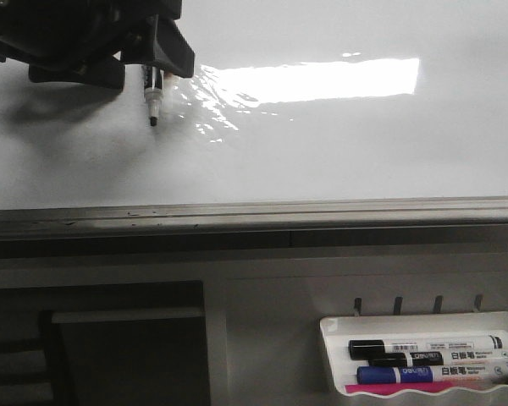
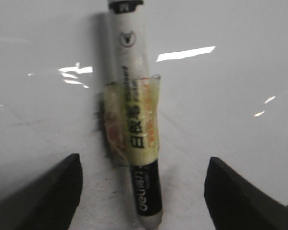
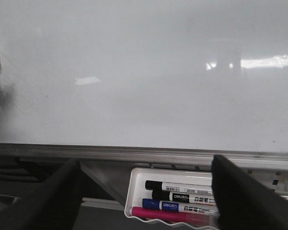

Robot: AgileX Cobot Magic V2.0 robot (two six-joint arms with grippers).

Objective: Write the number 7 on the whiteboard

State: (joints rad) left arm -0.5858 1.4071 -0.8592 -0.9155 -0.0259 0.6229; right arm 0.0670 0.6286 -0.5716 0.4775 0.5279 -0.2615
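Observation:
The whiteboard (image 1: 322, 152) is glossy white with a bright glare and a grey bottom rail (image 1: 254, 213). No number 7 or other marker line shows on it. My left arm (image 1: 85, 42) is at the board's upper left. A black-and-white marker (image 1: 152, 89) points down from it, tip (image 1: 153, 121) at the board; I cannot tell if it touches. In the left wrist view my left gripper (image 2: 144, 158) has its jaws wide apart. The tape-wrapped marker (image 2: 134, 120) lies between them, touching neither. My right gripper (image 3: 146, 160) is open and empty below the rail.
A small white marker tray (image 1: 330, 355) hangs below the rail at the lower right. It holds two black markers (image 1: 423, 345), a blue one (image 1: 406, 372) and a pink one (image 1: 406, 387). The tray also shows in the right wrist view (image 3: 134, 191). A dark opening (image 1: 127, 355) lies at lower left.

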